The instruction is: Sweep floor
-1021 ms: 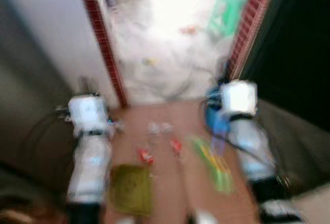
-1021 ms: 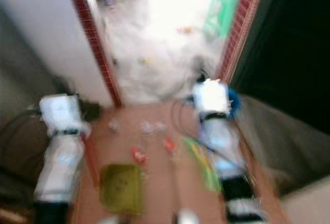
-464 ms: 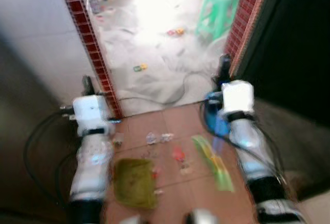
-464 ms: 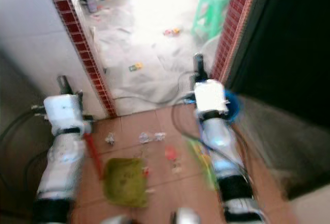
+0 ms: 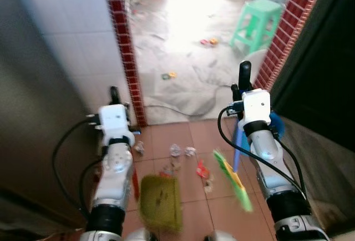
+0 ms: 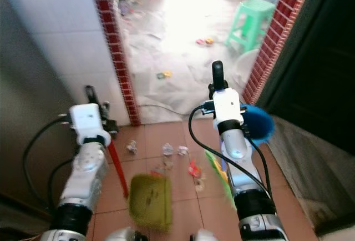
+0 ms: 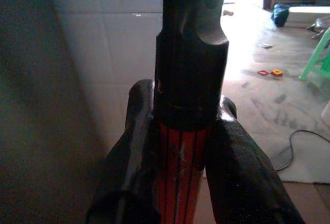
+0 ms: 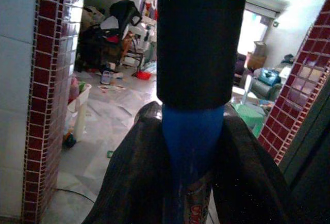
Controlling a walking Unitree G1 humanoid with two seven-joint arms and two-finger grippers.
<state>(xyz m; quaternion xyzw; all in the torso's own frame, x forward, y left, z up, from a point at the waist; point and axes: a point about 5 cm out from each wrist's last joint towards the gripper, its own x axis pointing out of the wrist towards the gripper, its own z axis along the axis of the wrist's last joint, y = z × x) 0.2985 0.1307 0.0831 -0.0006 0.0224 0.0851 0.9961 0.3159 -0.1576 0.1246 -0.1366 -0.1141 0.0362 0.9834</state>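
Head stereo pair: both eyes look forward and down from above the arms, through the doorway toward the green stool (image 5: 257, 23); the two views share the tiled floor, the red brick post (image 6: 113, 52) and the litter before it, offset slightly sideways. Left wrist view: very near, facing along the left gripper (image 7: 181, 146) up a red handle (image 7: 178, 170), the stool at its edge. Right wrist view: very near, facing along the right gripper (image 8: 192, 146) up a blue handle (image 8: 190, 136), toward the room beyond the post.
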